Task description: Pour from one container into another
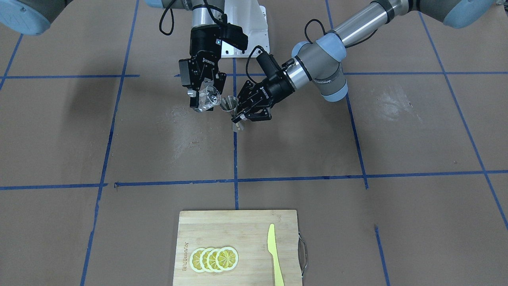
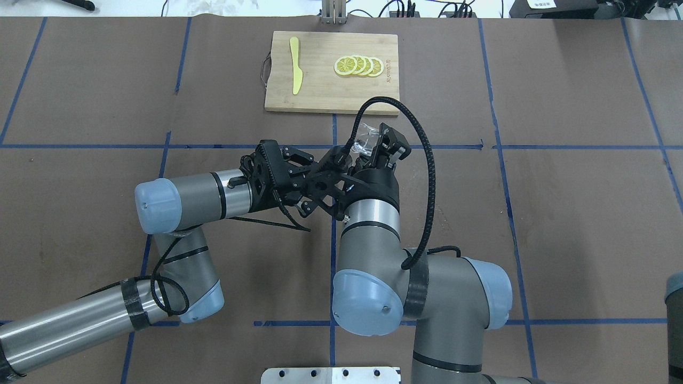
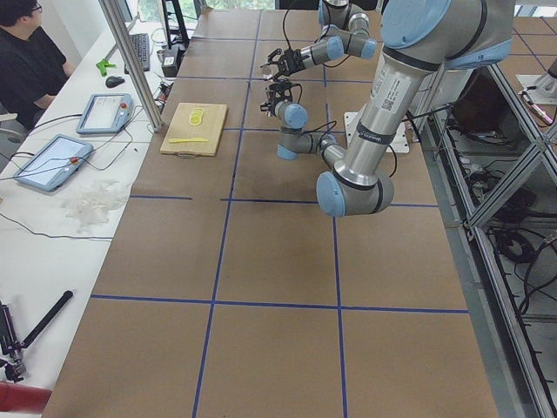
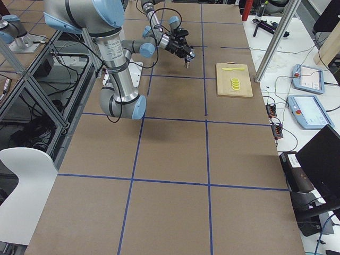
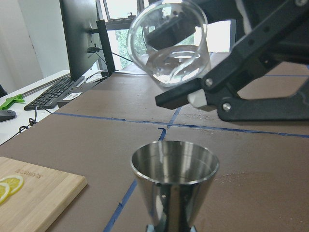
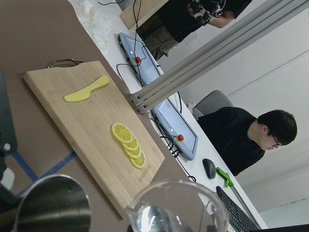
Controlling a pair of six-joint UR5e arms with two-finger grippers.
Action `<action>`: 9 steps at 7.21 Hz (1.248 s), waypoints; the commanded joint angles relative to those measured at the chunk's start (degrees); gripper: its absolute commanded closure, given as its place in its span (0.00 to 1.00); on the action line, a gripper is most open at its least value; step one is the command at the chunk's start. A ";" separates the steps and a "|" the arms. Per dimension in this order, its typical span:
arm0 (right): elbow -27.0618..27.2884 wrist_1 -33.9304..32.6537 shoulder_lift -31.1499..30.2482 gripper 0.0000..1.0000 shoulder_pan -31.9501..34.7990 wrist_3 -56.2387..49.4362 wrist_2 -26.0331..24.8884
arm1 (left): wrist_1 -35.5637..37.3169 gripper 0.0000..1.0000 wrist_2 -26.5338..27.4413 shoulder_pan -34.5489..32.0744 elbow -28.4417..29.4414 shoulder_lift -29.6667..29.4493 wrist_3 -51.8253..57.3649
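Note:
My right gripper (image 1: pixel 204 101) is shut on the clear glass cup (image 1: pixel 209 97) and holds it in the air, tipped towards the jigger. The steel jigger (image 1: pixel 230 105) is upright just beside it, and my left gripper (image 1: pixel 241 115) is shut on its lower part. In the left wrist view the glass cup (image 5: pixel 169 43) hangs above and slightly behind the jigger's (image 5: pixel 175 181) open mouth, with a little clear liquid low in the cup. The right wrist view shows the cup's rim (image 6: pixel 176 205) near the jigger (image 6: pixel 50 210). From overhead, the cup (image 2: pixel 365 140) shows but the jigger is hidden under my arms.
A wooden cutting board (image 1: pixel 246 230) lies at the table's far edge from the robot, with lemon slices (image 1: pixel 214 259) and a yellow knife (image 1: pixel 274 254) on it. The robot's white base plate (image 1: pixel 248 35) is behind the grippers. A person (image 3: pixel 30 52) sits at the side desk.

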 commanded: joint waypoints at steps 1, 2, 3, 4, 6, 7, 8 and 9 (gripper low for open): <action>-0.74 -1.74 1.09 1.00 -0.50 -0.80 -1.38 | 0.00 1.00 -0.03 0.00 -0.02 0.00 0.00; -0.74 -2.00 1.17 1.00 -0.85 -2.64 -2.26 | 0.00 1.00 -0.03 0.00 -0.02 0.00 0.00; -0.74 -2.00 1.17 1.00 -0.94 -3.01 -2.35 | -0.09 1.00 -0.03 0.00 -0.02 0.00 0.00; -0.82 -2.09 1.17 1.00 -1.03 -4.05 -2.35 | -0.09 1.00 -0.03 0.00 -0.02 0.00 0.00; -0.83 -2.18 1.17 1.00 -1.03 -6.96 -2.44 | -0.09 1.00 0.06 0.00 -0.02 0.00 -0.09; -0.83 -2.70 1.17 1.00 -1.03 -7.66 -2.53 | 0.00 1.00 -0.03 0.00 -0.02 0.00 0.00; -0.83 -3.23 1.26 1.00 -1.03 -8.71 -3.40 | -0.09 1.00 0.06 0.00 -0.02 0.00 0.00; -0.74 -3.23 1.35 1.00 -1.03 -8.81 -3.41 | 0.00 1.00 0.06 0.00 -0.02 0.00 0.00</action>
